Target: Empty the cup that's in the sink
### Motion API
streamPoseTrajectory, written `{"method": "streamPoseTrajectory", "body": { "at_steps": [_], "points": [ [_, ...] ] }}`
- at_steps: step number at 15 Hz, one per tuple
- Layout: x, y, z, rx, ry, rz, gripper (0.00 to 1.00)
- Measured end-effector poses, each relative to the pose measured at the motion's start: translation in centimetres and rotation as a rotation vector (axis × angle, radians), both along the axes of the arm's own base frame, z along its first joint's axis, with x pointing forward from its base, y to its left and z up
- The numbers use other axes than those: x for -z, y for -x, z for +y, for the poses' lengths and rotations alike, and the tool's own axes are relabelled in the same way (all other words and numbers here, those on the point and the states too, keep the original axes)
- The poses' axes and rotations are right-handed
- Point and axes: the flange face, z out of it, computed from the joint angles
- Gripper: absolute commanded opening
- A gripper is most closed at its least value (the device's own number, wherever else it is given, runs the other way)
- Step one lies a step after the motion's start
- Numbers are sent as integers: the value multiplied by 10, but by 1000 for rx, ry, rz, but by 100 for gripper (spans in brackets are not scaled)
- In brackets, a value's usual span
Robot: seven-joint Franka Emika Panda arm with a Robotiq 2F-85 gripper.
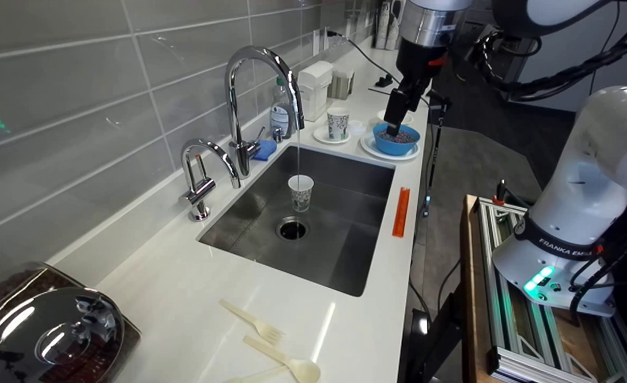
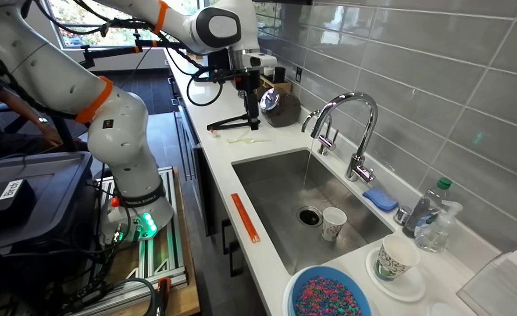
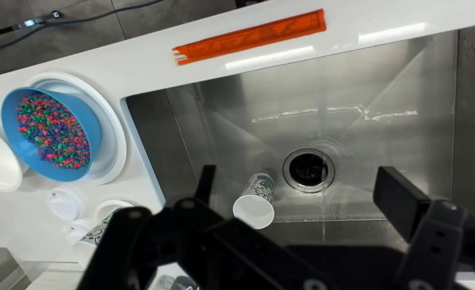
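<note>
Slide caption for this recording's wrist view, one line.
Pincer open and empty; cup standing beside the drain in the sink.

In an exterior view a white counter [image 1: 164,308] runs up from the frame's bottom, the steel sink [image 1: 340,234] set in it at centre; on the counter lie a pale fork [image 1: 250,320] and spoon [image 1: 283,357] at bottom middle, a lidded jar [image 1: 52,332] lower left, an orange packet [image 1: 401,213] right of centre, a blue sponge [image 1: 265,150] and two white plates [image 1: 367,145] above centre

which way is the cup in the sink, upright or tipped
Upright: in both exterior views the cup stands on the floor of the sink, its mouth facing up.
</note>
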Motion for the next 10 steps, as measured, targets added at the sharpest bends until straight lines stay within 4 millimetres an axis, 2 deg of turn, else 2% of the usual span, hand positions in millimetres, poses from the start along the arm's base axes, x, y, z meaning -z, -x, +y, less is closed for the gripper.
{"method": "streamPoseTrajectory", "body": {
  "at_steps": [2,5,7,10],
  "points": [
    [5,-3,-6,34,-12,-21,100],
    [28,-14,-33,97,-66,-131,100],
    [36,-30,-52,125,-103,-202,100],
    [61,-50,-79,159,-140,-268,100]
  ]
}}
